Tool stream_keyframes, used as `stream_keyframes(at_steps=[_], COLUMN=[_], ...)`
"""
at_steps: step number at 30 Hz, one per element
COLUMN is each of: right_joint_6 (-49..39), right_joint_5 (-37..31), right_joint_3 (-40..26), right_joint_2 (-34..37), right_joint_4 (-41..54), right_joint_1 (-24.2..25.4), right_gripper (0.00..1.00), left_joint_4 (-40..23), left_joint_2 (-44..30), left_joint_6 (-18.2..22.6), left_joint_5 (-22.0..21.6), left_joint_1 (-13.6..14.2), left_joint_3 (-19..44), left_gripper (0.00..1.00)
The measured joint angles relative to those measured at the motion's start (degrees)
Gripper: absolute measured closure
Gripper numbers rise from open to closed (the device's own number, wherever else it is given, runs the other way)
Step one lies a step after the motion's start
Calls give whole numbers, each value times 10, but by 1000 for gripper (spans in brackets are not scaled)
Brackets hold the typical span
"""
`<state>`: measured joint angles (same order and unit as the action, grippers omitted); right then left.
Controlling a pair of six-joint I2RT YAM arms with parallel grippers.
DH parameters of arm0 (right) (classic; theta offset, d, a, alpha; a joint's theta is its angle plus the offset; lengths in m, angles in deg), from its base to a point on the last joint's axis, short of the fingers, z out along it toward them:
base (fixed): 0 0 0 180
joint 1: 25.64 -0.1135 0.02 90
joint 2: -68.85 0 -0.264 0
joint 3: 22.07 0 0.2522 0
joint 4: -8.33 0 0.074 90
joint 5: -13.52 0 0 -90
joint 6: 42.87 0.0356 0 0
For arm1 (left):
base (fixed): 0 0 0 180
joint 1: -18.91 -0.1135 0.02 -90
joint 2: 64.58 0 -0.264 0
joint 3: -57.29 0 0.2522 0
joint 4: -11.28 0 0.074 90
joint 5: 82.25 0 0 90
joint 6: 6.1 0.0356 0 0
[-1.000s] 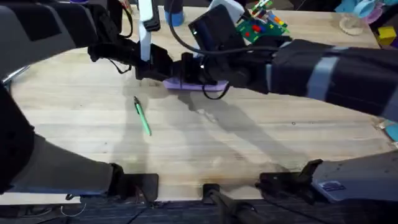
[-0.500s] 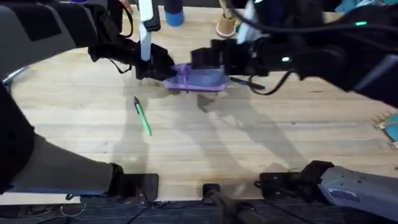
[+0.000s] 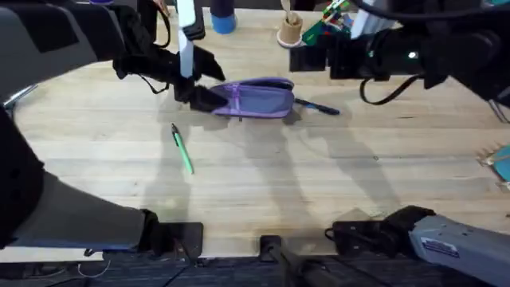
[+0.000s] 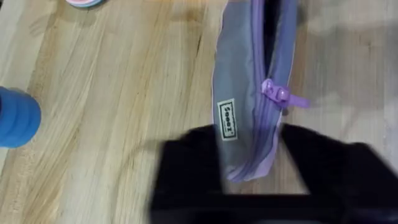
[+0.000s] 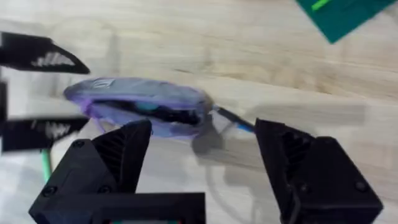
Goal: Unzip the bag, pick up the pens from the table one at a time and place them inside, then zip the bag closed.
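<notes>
The lavender bag (image 3: 259,97) lies on the table (image 3: 263,175) at the back centre, its zipper mostly open with the purple pull (image 4: 277,93) near its left end. My left gripper (image 3: 205,84) is open, its black fingers (image 4: 186,171) straddling that end of the bag (image 4: 239,93). The green pen (image 3: 182,148) lies nearer me, left of centre. The dark blue pen (image 3: 319,105) lies against the bag's right end. My right gripper (image 3: 307,57) hovers open and empty behind and to the right of the bag (image 5: 140,99), with the blue pen (image 5: 233,119) beyond its fingers.
At the table's back edge stand a blue cylinder (image 3: 223,20), a wooden spool (image 3: 289,30) and a green plate with coloured bricks (image 3: 335,20). A teal object (image 3: 502,163) shows at the right edge. Bare planks stretch between the bag and the arm bases.
My right gripper let go of the bag and pulled back to the right and up. The bag settled onto the table, the blue pen now shows beside it, and my left fingers spread.
</notes>
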<state>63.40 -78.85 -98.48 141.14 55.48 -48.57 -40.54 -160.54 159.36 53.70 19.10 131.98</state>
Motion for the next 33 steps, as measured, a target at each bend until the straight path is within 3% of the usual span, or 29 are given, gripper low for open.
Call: stream_keyframes(at_steps=[2, 4, 10, 15, 18, 19, 21, 33], right_joint_6=[-5, -15, -78, -147, -229, -308, -342, -404], right_joint_5=[0, 0, 0, -4, -4, -4, -3, 89], right_joint_3=[0, 0, 0, 0, 0, 0, 0, 0], right_joint_2=[0, 0, 0, 0, 0, 0, 0, 0], right_joint_4=[0, 0, 0, -3, -2, -2, -2, 6], right_joint_1=[18, 34, 82, 109, 110, 110, 110, 109], right_gripper=[6, 6, 6, 6, 6, 6, 6, 6], left_joint_4=[0, 0, 5, -26, -41, -58, -73, -153], left_joint_2=[0, 0, 0, 3, 27, 74, 104, 177], left_joint_6=[-1, -2, -2, -2, -2, -2, -2, -2], left_joint_5=[2, 4, 5, 3, -1, -8, -15, -79], left_joint_1=[0, 0, 0, 0, 0, 0, 0, 0], left_joint_3=[0, 0, 0, 14, 24, 30, 33, 36], left_gripper=[88, 14, 8, 8, 8, 8, 8, 7])
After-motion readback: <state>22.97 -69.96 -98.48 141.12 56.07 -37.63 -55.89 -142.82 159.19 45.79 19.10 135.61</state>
